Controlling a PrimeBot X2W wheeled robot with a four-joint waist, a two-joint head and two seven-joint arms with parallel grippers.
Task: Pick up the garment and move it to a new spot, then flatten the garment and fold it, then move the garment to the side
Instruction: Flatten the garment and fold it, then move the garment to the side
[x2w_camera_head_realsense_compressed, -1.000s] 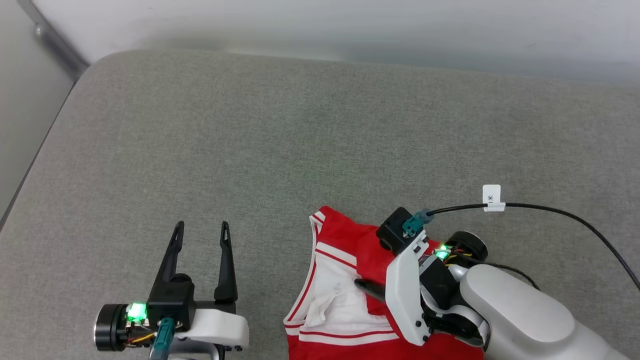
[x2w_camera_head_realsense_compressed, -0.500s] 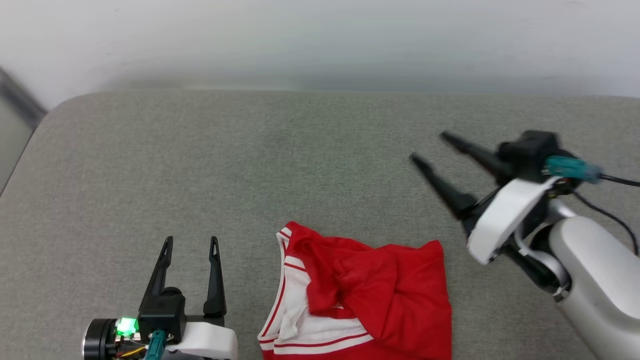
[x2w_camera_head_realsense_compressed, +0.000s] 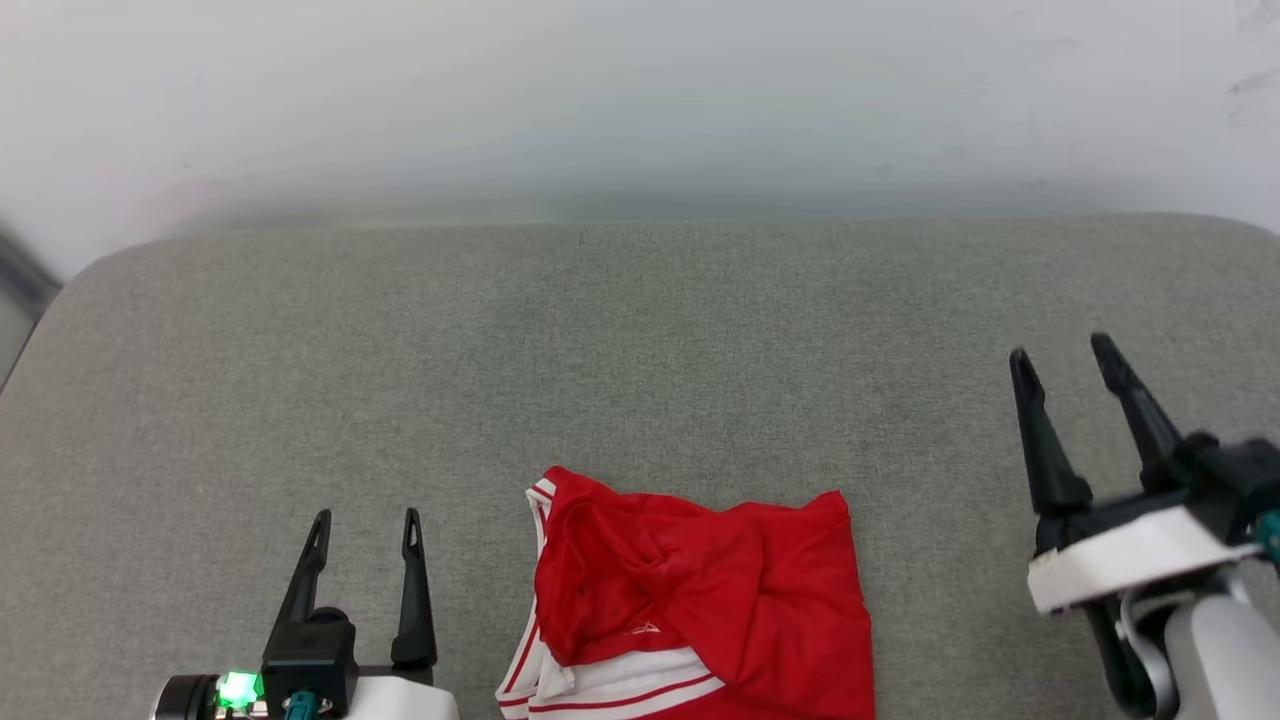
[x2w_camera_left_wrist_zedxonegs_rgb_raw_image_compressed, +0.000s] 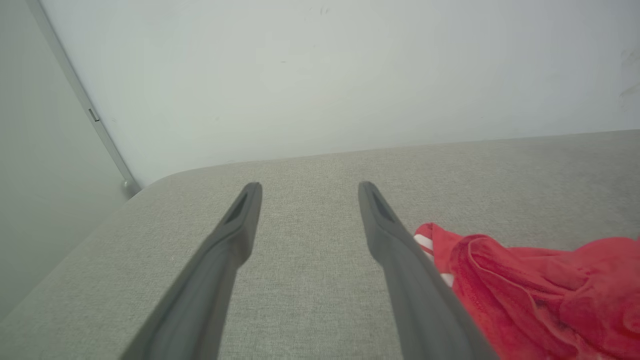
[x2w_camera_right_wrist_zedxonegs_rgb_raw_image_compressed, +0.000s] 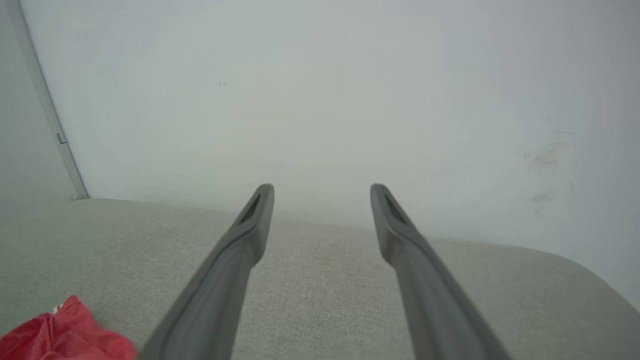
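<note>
Lying rumpled, red garment (x2w_camera_head_realsense_compressed: 700, 590), white striped trim; left tool (x2w_camera_head_realsense_compressed: 366, 515), right tool (x2w_camera_head_realsense_compressed: 1059, 348) agape, empty

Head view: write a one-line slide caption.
Bunched red jersey lies on the grey fabric surface between the open left end effector and the open right end effector, neither touching it.

Grey fabric-covered bench (x2w_camera_head_realsense_compressed: 640, 330) with rounded corners against a plain white wall (x2w_camera_head_realsense_compressed: 640, 90), grey wall strip (x2w_camera_left_wrist_zedxonegs_rgb_raw_image_compressed: 75, 75) at left.

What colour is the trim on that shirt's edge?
Red-and-white striped trim on the red jersey shirt, clearest in head view.
</note>
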